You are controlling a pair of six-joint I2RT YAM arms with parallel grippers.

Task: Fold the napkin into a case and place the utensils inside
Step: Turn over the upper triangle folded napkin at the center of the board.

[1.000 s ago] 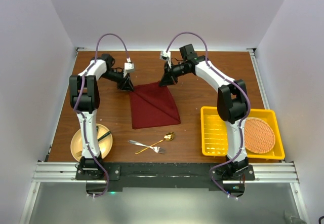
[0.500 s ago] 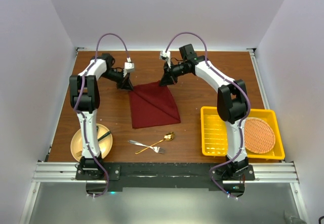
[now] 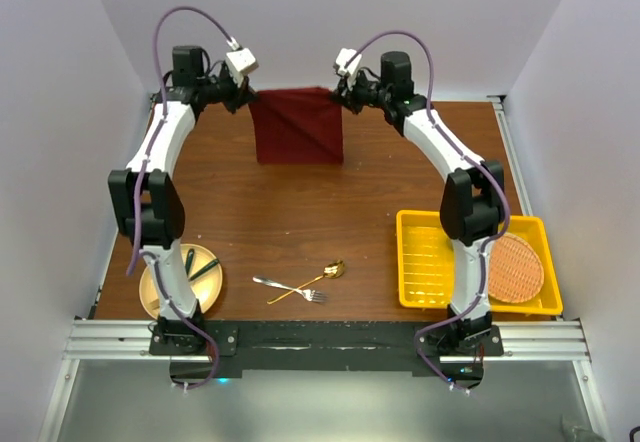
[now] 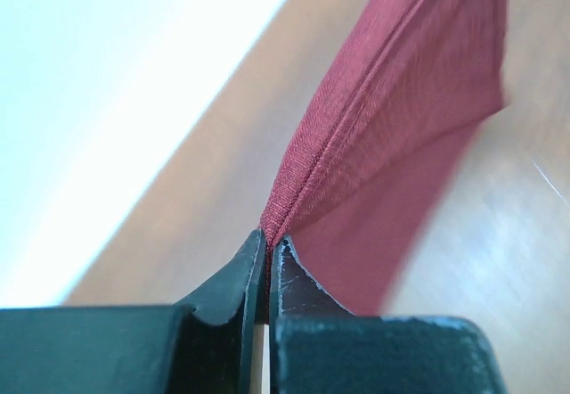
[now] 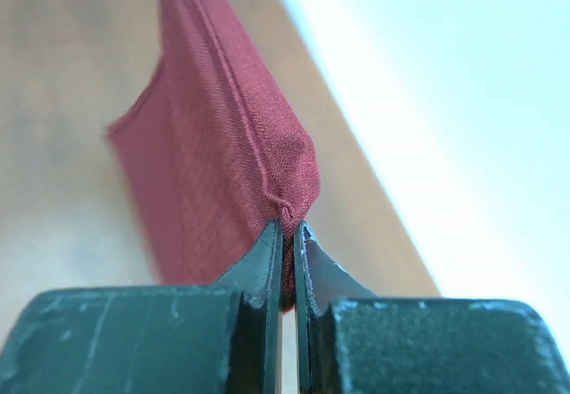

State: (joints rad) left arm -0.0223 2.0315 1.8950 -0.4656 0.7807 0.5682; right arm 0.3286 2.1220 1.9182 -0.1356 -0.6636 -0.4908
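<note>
Presently the left gripper (image 3: 246, 99) is seen clamped on one upper corner of the napkin (image 3: 297, 127), its jaws pressed together with only the hemmed maroon cloth pinched at their tips. In the left wrist view the fabric is shown running away from those tips as a taut ridge. The right gripper (image 3: 343, 96) is likewise closed tight on the opposite upper corner, where a small fold of cloth is caught between the jaws. The napkin is thus held spread between the two claws and hangs below them as a flat, roughly square sheet, raised over the far part of the table (image 3: 330, 212); whether its lower edge touches the wood cannot be told. The fork (image 3: 278, 284) and the gold spoon (image 3: 322, 275) are left lying crossed over each other on the table, well apart from both claws, towards the arm bases and roughly midway between the two sides. A yellow basket (image 3: 422, 262) holding an orange woven mat (image 3: 513, 266) is found far back from the right gripper, beside that arm's base. A plate (image 3: 158, 290) with green-handled cutlery (image 3: 196, 265) is placed far back from the left gripper, near its own base
</note>
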